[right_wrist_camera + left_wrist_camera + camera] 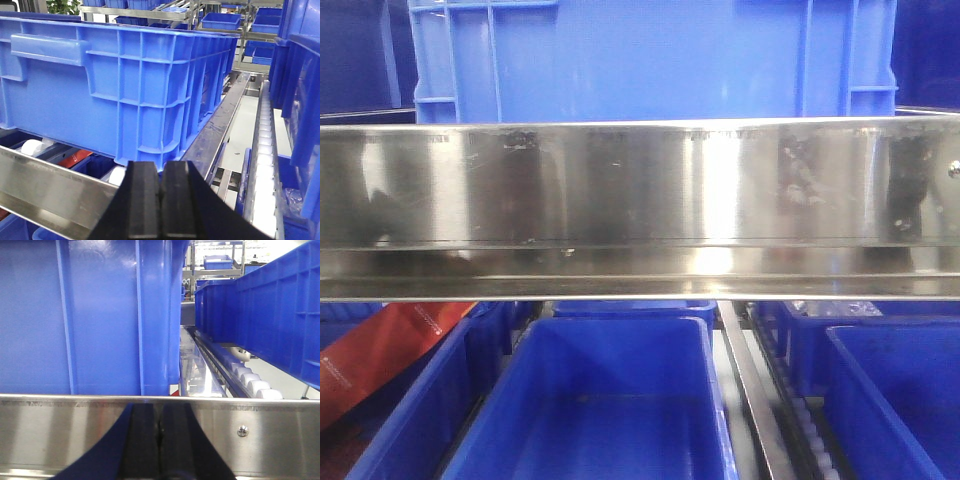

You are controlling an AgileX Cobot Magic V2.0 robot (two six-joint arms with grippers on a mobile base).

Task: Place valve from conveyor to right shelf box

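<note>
steel fills the front view: the right shelf [640,205] runs its broad shiny rail straight across, close to the lens. above it stands a blue crate [650,60], and below it a lower blue bin [610,400] sits open and bare, with a red strip [390,350] at the near left. neither the valve nor the conveyor shows here, and none of my arms.

from the left wrist, my left gripper [160,440] has its jaws clenched together with nothing between them, hanging just before the same rail, a blue crate wall [90,315] beyond. white rollers [250,382] slope away at the right, which the front view hides.

from the right wrist, my right gripper [160,205] is likewise pressed closed and empty, near a ribbed crate [125,85] resting on the shelf track. i judge both arms are merely parked, since the valve appears in no view.
</note>
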